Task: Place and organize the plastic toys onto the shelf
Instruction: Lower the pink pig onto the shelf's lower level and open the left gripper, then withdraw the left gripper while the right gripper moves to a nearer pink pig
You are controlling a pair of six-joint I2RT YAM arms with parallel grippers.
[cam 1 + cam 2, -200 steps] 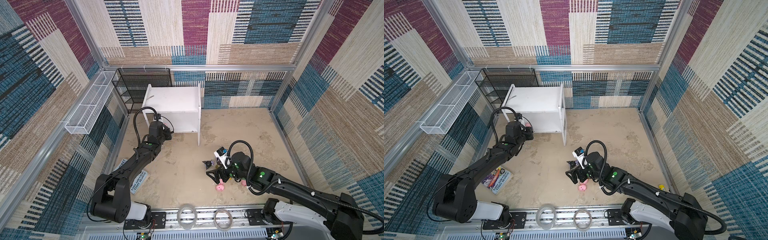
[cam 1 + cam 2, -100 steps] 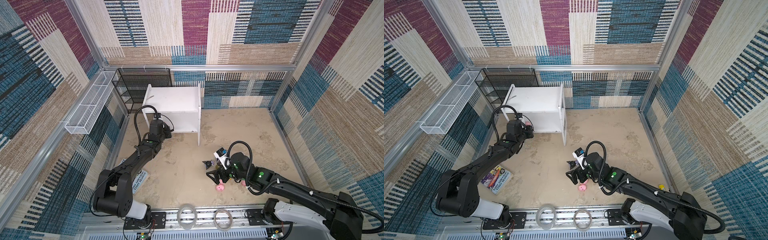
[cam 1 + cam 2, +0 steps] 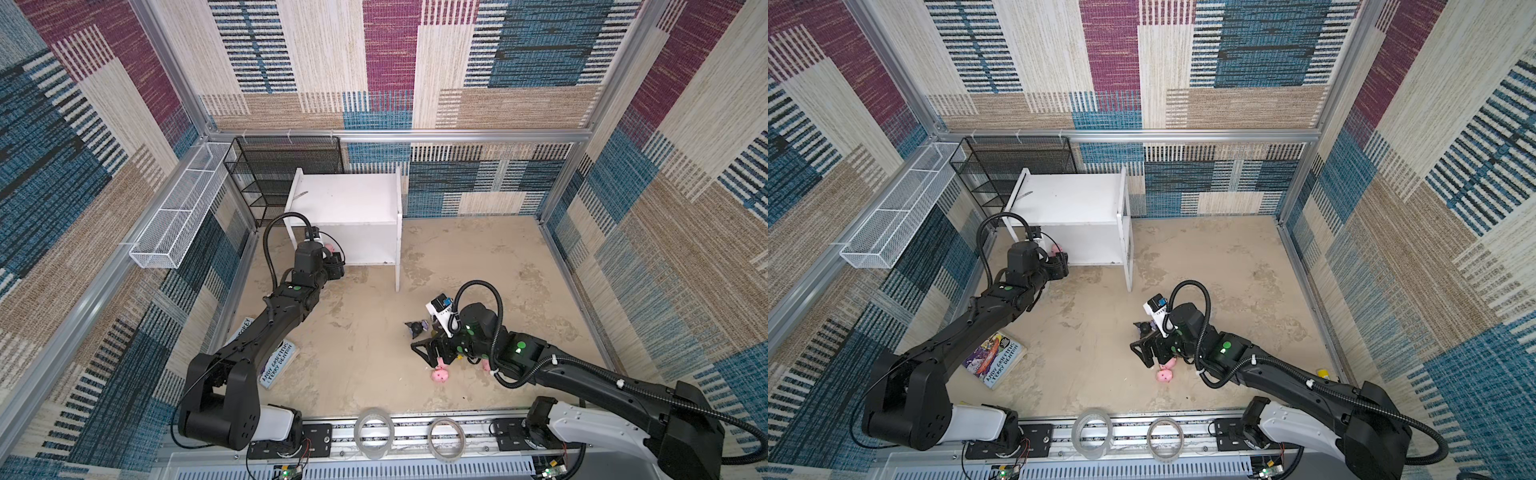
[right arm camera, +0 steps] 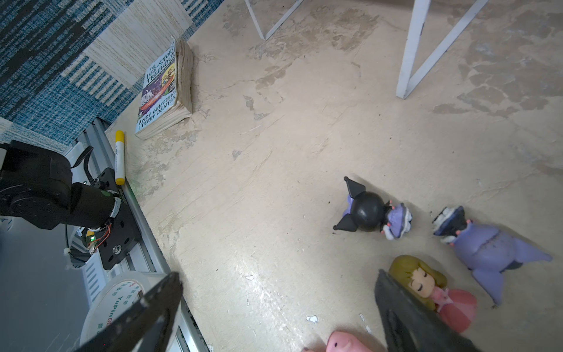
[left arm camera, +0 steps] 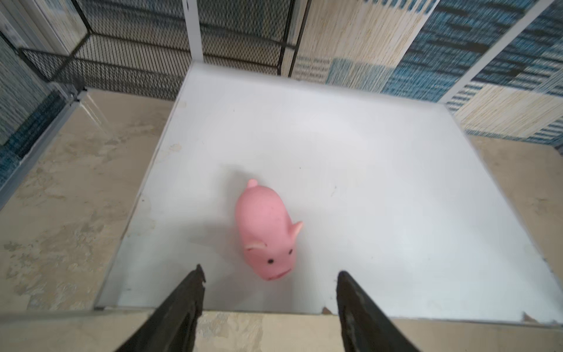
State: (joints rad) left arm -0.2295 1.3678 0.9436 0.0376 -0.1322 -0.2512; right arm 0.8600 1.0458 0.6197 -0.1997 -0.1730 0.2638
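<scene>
Surroundings: woven patchwork walls box in a worn beige floor; I run both arms from outside it.
Shelf: the white shelf stands against the far wall, toward the far-left corner of the floor, beside a black mesh rack.
Left gripper: my left gripper has its jaws well apart and holds nothing; it sits at the near edge of the lower board.
Placed pig: one pink pig stands on the lower board near its front edge, clear of both fingers, snout toward the camera.
Right gripper: my right gripper is wide open and empty, low over the toys near the front edge of the floor.
Toys on the floor: a blond doll lies against one finger; two black-and-purple figures lie just beyond it; another pig is cut off by the frame.
Step in hand: I judge the left placement done and the right pick about to start.
Next move: I would back the left arm out without nudging the pig, then centre the right jaws on one toy before closing.
Hard to make out: the top views show a pig on the floor, but the right arm hides its neighbours; I cannot find every toy, nor see the lower board's far part from above.
Bystanders: a paperback book near the left wall stays out of this.
</scene>
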